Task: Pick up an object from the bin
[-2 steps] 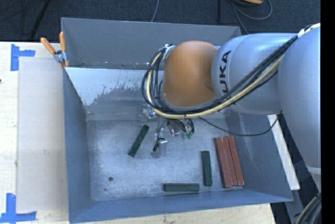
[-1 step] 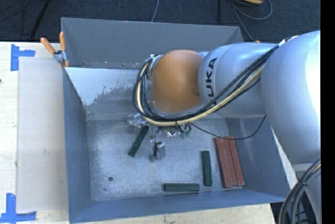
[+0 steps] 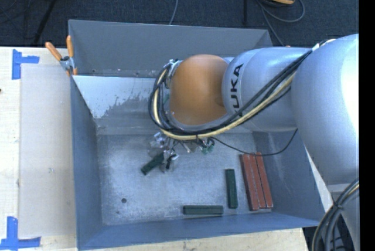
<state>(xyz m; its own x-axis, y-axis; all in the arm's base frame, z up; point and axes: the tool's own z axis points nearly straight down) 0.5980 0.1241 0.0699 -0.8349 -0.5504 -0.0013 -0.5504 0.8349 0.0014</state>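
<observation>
Small dark stick-like piece (image 3: 150,168) is lying tilted on the floor of the grey metal bin (image 3: 117,197), near its middle. The gripper (image 3: 166,155) is hanging right at the piece's upper end, under the arm's orange cover (image 3: 196,88); I cannot tell whether that pincer is open or closed.

One camera over my bin (image 3: 85,150)
It looks down, tilted from one side; my arm (image 3: 263,91) reaches in from its right.

Small piece (image 3: 153,166) lies left of a bar (image 3: 231,188); slab (image 3: 256,181) just right.
</observation>
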